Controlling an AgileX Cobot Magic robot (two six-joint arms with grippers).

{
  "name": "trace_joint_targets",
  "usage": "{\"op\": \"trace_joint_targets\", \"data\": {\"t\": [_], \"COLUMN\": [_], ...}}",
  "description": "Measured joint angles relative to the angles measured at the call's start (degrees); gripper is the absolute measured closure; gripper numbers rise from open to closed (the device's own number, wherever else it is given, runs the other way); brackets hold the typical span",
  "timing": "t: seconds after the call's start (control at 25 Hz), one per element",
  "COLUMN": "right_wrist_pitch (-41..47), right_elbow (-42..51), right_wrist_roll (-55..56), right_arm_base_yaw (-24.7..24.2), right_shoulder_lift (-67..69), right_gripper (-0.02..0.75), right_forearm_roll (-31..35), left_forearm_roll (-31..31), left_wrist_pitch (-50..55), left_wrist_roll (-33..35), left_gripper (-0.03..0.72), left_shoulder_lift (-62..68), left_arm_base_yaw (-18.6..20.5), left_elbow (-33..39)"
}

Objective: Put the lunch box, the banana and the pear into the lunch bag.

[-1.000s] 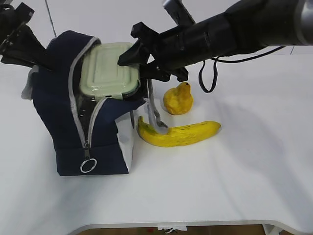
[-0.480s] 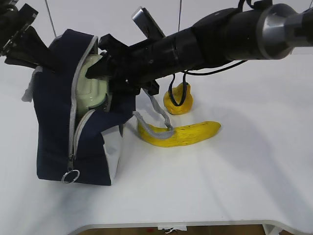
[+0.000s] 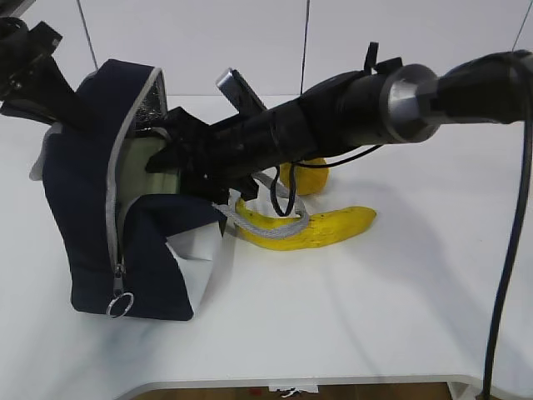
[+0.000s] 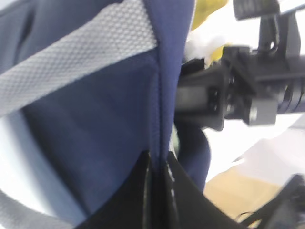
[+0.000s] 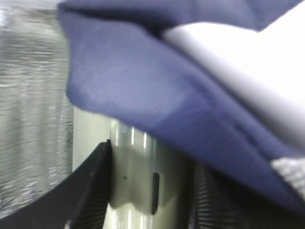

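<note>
Standing on a white table [image 3: 400, 292], a navy-blue lunch bag [image 3: 79, 208] leans at the left, its grey zipper [image 3: 111, 200] undone along the front edge with a ring pull [image 3: 119, 305] hanging near the bottom and silver lining [image 3: 148, 104] showing inside the raised flap. At the far left, the left gripper [image 4: 157, 164] is clenched on the bag's blue fabric edge, holding it from behind; the wrist view shows the dark fingers [image 4: 136, 191] pinching a seam beside a grey webbing handle [image 4: 81, 67]. Reaching across from the right, the black right arm [image 3: 350, 108] pushes into the bag's opening. Its gripper [image 5: 150, 186] is closed around the pale green lunch box [image 5: 136, 167], which sits inside the bag against the silver lining, with a fold of blue fabric draped over it. To the right of the bag, a second grey handle [image 3: 262, 218] lies over the end of the banana [image 3: 321, 227], which rests on the table. Just behind it, partly hidden by the arm, sits the yellow pear [image 3: 304, 177].
</note>
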Motion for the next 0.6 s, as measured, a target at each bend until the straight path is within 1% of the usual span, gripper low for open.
{"op": "trace_joint_targets", "data": {"t": [0.12, 0.36, 0.48, 0.6], "right_wrist_pitch": [-0.36, -0.59, -0.45, 1.50], "right_elbow": [-0.12, -0.35, -0.35, -0.35], "right_wrist_roll": [0.00, 0.00, 0.00, 0.00], "right_arm_base_yaw": [0.09, 0.22, 0.22, -0.01], "right_shoulder_lift": [1.56, 3.17, 3.25, 3.25], "right_gripper": [0.363, 0.353, 0.304, 0.206], "right_forearm_roll": [0.01, -0.09, -0.09, -0.09], "left_forearm_roll": [3.28, 3.82, 3.92, 4.14], "left_wrist_pitch": [-0.10, -0.10, -0.10, -0.10], "left_wrist_roll": [0.12, 0.22, 0.24, 0.34], "left_gripper": [0.694, 0.694, 0.694, 0.694], "left_shoulder_lift": [0.00, 0.00, 0.00, 0.00], "left_arm_base_yaw": [0.00, -0.23, -0.23, -0.23], "left_elbow": [0.00, -0.04, -0.04, -0.04]}}
